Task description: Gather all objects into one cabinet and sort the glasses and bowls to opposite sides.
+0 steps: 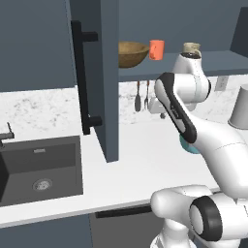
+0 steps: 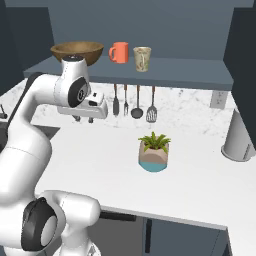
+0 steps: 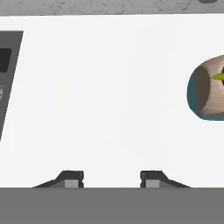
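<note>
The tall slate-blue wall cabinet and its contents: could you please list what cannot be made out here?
- Grey-brown mug: not identifiable in any view.
- Cream-beige mug: left base view, lower part hidden by the arm.
- Wide brown wooden bowl: left edge cut by the cabinet door.
- Cabinet top: cropped by the frame.

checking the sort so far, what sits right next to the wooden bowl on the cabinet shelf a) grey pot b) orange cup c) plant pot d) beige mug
b: the orange cup stands between the wooden bowl and the beige mug on the cabinet shelf.
</note>
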Robot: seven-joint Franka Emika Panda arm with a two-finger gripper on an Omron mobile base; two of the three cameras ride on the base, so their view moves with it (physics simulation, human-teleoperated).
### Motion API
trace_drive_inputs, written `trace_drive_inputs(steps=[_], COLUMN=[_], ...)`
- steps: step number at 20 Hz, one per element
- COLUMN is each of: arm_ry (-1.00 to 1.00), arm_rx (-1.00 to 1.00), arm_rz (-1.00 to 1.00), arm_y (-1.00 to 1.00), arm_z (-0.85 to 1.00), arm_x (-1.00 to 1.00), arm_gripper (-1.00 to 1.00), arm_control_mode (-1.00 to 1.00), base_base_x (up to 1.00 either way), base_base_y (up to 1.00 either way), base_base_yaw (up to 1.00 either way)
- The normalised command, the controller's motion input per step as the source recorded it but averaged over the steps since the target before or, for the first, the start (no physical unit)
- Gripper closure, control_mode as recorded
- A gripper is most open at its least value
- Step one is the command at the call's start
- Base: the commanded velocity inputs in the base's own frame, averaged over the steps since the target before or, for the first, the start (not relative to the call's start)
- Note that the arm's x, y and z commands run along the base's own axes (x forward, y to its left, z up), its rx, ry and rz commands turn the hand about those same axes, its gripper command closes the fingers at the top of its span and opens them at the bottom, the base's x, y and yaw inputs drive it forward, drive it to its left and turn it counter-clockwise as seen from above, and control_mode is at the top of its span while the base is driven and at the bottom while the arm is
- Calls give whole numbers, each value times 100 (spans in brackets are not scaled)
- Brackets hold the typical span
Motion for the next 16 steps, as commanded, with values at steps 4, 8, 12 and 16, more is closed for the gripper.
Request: trace_drive_inputs(steps=[4, 8, 12, 16], arm_ry=[0, 0, -1, -18], arm_rx=[0, 0, 0, -1], arm_rz=[0, 0, -2, -5], arm_y=[0, 1, 0, 0], arm_z=[-2, -5, -3, 12], arm_x=[4, 0, 0, -12], arm_gripper=[-100, -100, -100, -100], arm_control_mode=[-100, -100, -100, -100], base_base_x=[0, 0, 0, 0], base_base_y=[0, 0, 0, 0], base_base_yaw=[0, 0, 0, 0])
